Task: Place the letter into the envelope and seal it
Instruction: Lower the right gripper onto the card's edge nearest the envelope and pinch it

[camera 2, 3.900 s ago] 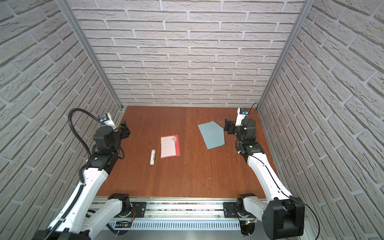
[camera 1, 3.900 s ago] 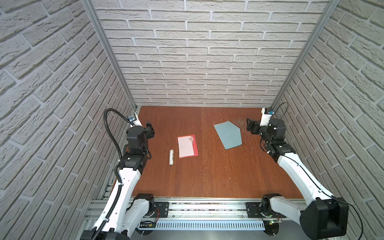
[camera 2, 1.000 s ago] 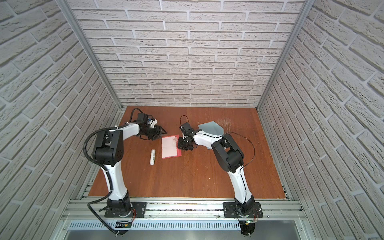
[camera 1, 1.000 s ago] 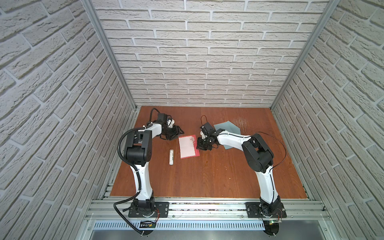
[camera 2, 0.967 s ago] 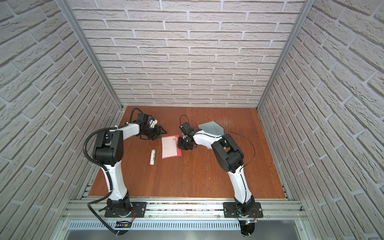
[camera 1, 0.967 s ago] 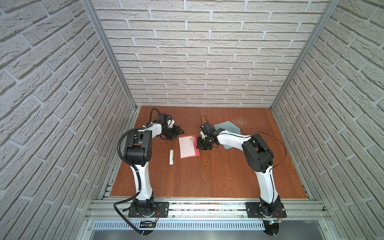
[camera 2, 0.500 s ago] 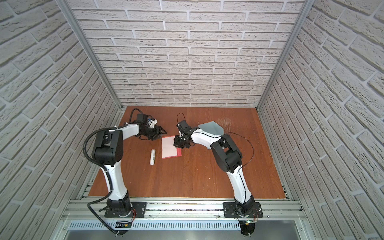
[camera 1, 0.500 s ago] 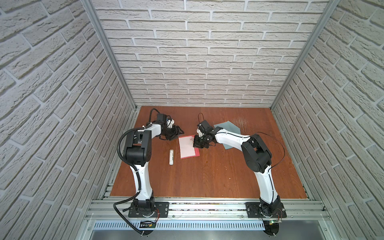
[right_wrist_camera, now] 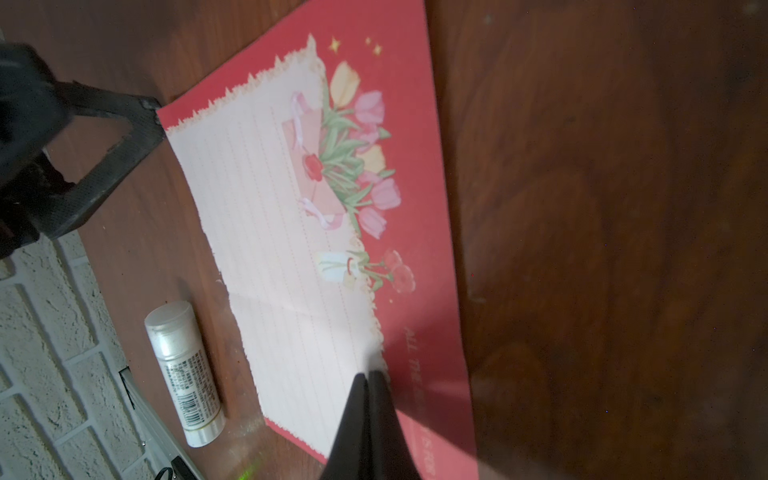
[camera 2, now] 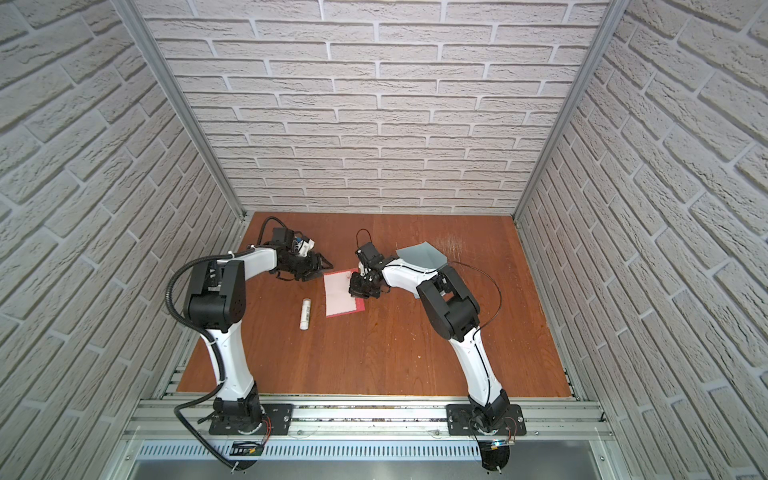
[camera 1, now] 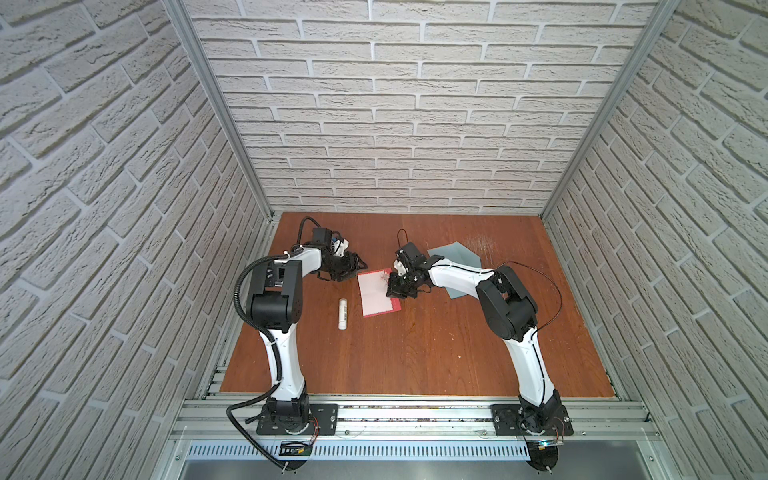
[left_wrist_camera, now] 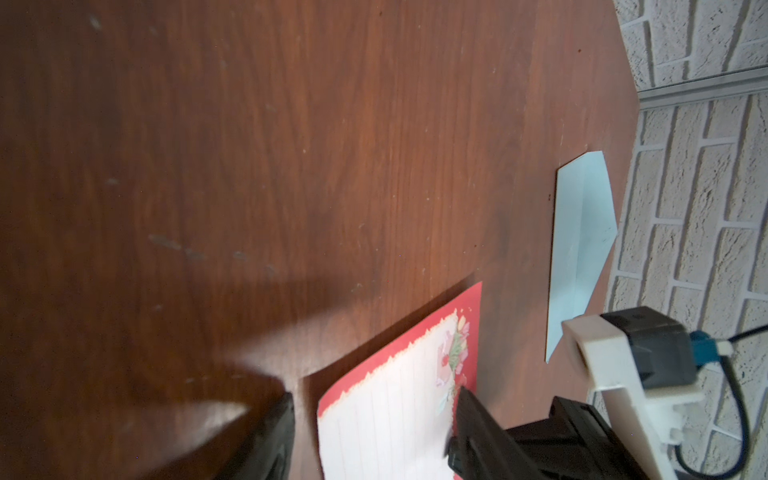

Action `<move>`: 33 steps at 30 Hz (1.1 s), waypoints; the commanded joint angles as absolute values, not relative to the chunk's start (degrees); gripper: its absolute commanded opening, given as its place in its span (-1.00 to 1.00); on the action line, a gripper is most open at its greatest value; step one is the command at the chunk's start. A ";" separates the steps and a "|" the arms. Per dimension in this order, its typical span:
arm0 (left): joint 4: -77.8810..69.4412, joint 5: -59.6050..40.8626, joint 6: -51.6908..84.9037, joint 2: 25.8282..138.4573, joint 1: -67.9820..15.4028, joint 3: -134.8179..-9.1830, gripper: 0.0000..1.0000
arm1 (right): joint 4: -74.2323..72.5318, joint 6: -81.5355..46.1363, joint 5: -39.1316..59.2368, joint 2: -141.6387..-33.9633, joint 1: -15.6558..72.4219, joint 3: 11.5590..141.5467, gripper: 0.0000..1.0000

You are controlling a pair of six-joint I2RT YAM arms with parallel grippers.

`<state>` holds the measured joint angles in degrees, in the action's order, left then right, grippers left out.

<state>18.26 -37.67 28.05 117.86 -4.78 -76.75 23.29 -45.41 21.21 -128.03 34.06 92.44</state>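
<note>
Mid-table, left of centre: letter (camera 1: 376,296) lies flat and face up on wood table (camera 1: 415,353). Lined pale face w/ red border, flower print at back-right corner, faint crease across the middle. Not in envelope.

R gripper (camera 1: 394,292) is down on letter's right side. In the R wrist view, fingertips (right_wrist_camera: 358,399) are clenched tight, no gap, planted where pale face meets red strip. Can't tell if any paper is pinched betw. them; looks like plain contact from above.

L gripper (camera 1: 356,268) is at letter's back-left corner, jaws spread, nothing betw. them. From R wrist cam, one L finger (right_wrist_camera: 108,137) has its tip right at that corner, touching or nearly so.

Glue stick (camera 1: 342,313), white, on its side just left of letter, not touching, roughly parallel to its long edge.

Envelope (camera 1: 455,253), blue-grey, flat on table to right of letter w/ a clear gap. R forearm crosses above it in both top views. Pointed flap end faces right, away from letter.
</note>
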 commanded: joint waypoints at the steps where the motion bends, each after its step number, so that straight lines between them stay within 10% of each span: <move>1: 22.17 -37.32 26.81 120.90 -4.44 -74.97 0.22 | 27.78 -44.12 18.83 -131.25 33.40 90.35 -0.89; 20: 19.54 -43.02 26.02 122.64 -4.50 -73.53 -0.03 | 26.59 -44.29 21.03 -132.62 32.83 90.14 -0.89; 33: 17.19 -43.22 26.89 121.95 -3.21 -71.98 -0.65 | 26.61 -44.12 21.40 -132.19 32.77 90.39 -0.89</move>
